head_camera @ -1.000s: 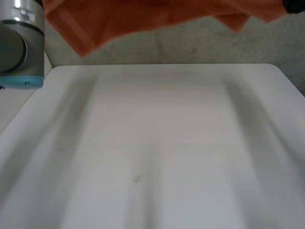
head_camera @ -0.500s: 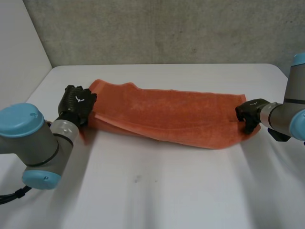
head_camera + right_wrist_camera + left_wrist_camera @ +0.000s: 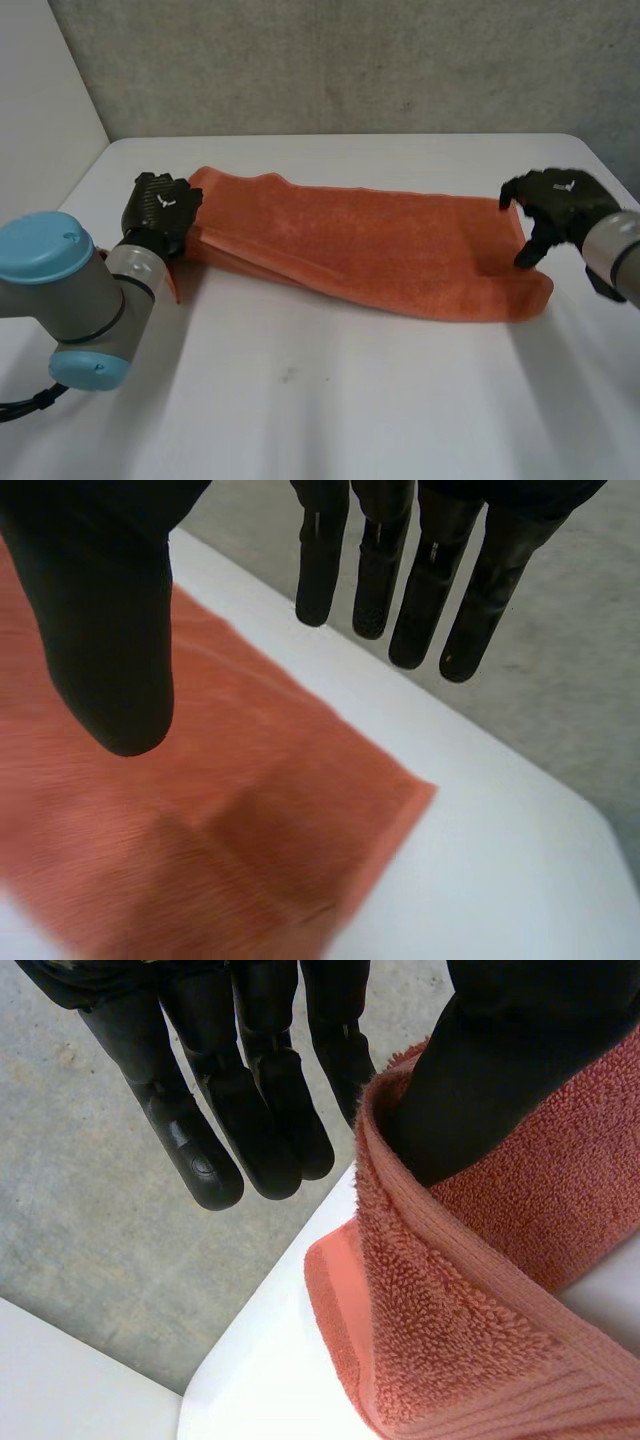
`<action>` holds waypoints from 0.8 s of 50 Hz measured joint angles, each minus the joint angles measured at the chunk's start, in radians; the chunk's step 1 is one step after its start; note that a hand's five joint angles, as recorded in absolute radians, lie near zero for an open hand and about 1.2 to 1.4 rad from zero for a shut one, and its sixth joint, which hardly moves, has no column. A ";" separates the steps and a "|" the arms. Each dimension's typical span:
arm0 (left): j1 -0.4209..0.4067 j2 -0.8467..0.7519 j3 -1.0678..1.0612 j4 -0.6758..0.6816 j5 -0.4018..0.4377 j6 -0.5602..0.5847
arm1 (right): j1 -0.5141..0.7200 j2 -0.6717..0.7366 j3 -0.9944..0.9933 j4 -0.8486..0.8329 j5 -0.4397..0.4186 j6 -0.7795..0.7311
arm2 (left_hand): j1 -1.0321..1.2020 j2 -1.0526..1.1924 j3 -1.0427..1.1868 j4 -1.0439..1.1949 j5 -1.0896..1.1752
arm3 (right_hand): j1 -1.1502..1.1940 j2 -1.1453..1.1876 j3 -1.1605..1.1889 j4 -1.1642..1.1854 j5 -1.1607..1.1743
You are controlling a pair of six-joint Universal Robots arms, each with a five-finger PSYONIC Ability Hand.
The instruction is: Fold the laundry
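Towel [image 3: 370, 250] lies folded long across the table [image 3: 330, 400], its left end hooked over the thumb of the left hand [image 3: 160, 212], fingers straight. The right hand [image 3: 555, 205] hovers spread above the right end, holding nothing. Withdrawing the left could drag that snagged end and skew the fold.

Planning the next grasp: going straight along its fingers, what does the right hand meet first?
Probably the orange towel, its end below the right hand; depth is unclear.
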 measured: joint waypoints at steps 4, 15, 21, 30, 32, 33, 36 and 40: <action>0.000 -0.001 0.003 0.000 0.000 -0.015 | 0.001 -0.057 0.108 -0.005 -0.038 -0.002 | 0.000 0.000 0.000 0.000 0.000 | 0.092 0.109 0.109 0.101 0.101; 0.000 -0.001 0.006 -0.001 -0.001 -0.023 | 0.020 -0.083 0.363 -0.102 -0.082 0.004 | 0.000 0.000 0.000 0.000 0.000 | 0.231 0.266 0.269 0.270 0.259; 0.000 -0.001 0.004 -0.001 -0.001 -0.024 | 0.043 -0.006 0.365 -0.174 -0.073 0.002 | 0.000 0.000 0.000 0.000 0.000 | 0.211 0.240 0.243 0.244 0.251; 0.000 -0.002 0.002 -0.002 0.000 -0.024 | 0.057 0.148 0.259 -0.256 -0.038 -0.005 | 0.000 0.000 0.000 0.000 0.000 | 0.082 0.092 0.080 0.074 0.101; 0.000 -0.002 0.002 -0.002 0.000 -0.024 | 0.059 0.171 0.233 -0.262 -0.023 -0.007 | 0.000 0.000 0.000 0.000 0.000 | 0.082 0.092 0.080 0.074 0.100; 0.000 -0.002 0.002 -0.002 0.001 -0.024 | 0.060 0.180 0.222 -0.263 -0.017 -0.007 | 0.000 0.000 0.000 0.000 0.000 | 0.082 0.092 0.080 0.074 0.100; 0.000 -0.003 0.002 -0.002 0.002 -0.024 | 0.068 0.215 0.175 -0.266 0.009 -0.009 | 0.000 0.000 0.000 0.000 0.000 | 0.082 0.092 0.080 0.074 0.100; 0.000 -0.004 0.001 -0.002 0.003 -0.024 | 0.085 0.264 0.106 -0.263 0.038 -0.010 | 0.000 0.000 0.000 0.000 0.000 | 0.082 0.092 0.080 0.074 0.101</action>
